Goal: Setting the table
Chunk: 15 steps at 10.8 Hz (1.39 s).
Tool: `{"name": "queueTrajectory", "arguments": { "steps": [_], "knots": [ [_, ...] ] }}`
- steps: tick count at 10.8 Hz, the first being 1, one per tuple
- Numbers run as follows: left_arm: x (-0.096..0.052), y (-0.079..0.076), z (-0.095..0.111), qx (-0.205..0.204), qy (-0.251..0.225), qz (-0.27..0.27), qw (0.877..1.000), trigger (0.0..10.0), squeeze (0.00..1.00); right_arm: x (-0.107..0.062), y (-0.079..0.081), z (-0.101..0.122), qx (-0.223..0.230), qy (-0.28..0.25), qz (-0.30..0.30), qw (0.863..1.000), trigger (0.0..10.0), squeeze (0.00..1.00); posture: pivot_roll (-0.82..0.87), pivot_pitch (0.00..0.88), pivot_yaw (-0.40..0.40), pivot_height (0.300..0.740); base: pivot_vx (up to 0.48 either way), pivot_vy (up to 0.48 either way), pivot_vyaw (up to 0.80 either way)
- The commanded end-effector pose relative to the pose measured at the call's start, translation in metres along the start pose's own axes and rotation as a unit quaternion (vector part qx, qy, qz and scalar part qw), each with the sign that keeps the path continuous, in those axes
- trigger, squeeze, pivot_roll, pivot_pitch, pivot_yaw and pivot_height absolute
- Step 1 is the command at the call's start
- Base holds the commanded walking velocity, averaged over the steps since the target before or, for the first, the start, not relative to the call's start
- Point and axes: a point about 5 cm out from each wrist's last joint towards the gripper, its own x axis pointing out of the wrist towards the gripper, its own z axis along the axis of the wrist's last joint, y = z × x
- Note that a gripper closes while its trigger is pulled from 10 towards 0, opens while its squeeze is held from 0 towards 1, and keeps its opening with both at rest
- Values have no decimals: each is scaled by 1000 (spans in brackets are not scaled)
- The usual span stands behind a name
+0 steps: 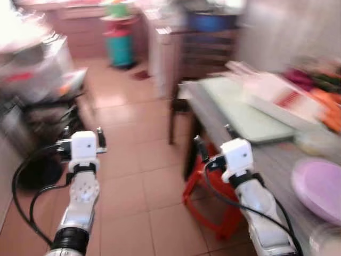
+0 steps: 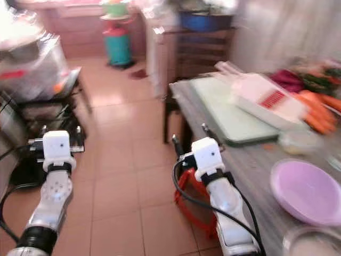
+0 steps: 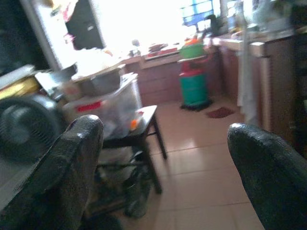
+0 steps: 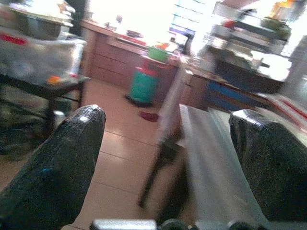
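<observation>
Both arms are reaching forward, blurred. The right pincer (image 2: 187, 134) is hanging released at the tabletop's (image 2: 250, 160) near edge — the pink plate (image 2: 307, 191) is lying on that surface, well to its right. The left pincer (image 2: 58, 130) is hovering released over the tiled floor (image 2: 128, 176) — apart from the tabletop.

Table on the right, floor to its left.
On the table (image 2: 250, 160): board (image 2: 226, 109) behind the plate (image 2: 306, 192) (stool (image 2: 186, 192) beneath the edge).
</observation>
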Motion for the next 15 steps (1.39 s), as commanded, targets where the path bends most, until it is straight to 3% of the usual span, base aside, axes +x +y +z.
{"name": "queueTrajectory", "arguments": {
  "steps": [1, 3, 7, 8, 9, 12, 15],
  "knots": [
    [0, 3, -4, 8, 10, 4, 1000, 10000, 0, 3, 3, 3, 6, -7, 2, 1000, 10000, 0, 15, 0, -21, 740, 0, 0, 800],
    [-3, 0, -12, 19, 31, -8, 999, 10000, 0, 3, 0, 0, 20, -1, -14, 1000, 10000, 0, 14, 0, -20, 740, 0, 0, 800],
    [-20, -18, -56, 18, 159, -109, 981, 10000, 0, 4, -19, -23, 97, 35, -94, 990, 10000, 0, 32, 0, -28, 740, 0, 0, 200],
    [-26, -22, -69, 18, 202, -138, 969, 10000, 0, 3, -23, -39, 108, 65, -109, 986, 10000, 0, 38, 0, -29, 740, 0, 0, 0],
    [-39, -28, -85, 6, 263, -176, 949, 10000, 0, -2, -28, -62, 111, 112, -118, 980, 10000, 0, 38, 0, -21, 740, 0, 0, 0],
    [-58, -36, -103, 34, 324, -229, 917, 10000, 0, -14, -28, -101, 119, 197, -136, 964, 10000, 0, 46, 0, -9, 740, 0, 0, 0],
    [-66, -32, -111, 33, 361, -224, 905, 10000, 0, -15, -15, -113, 96, 239, -103, 961, 10000, 0, 36, 0, 4, 740, 0, 0, 0]
  ]
}}
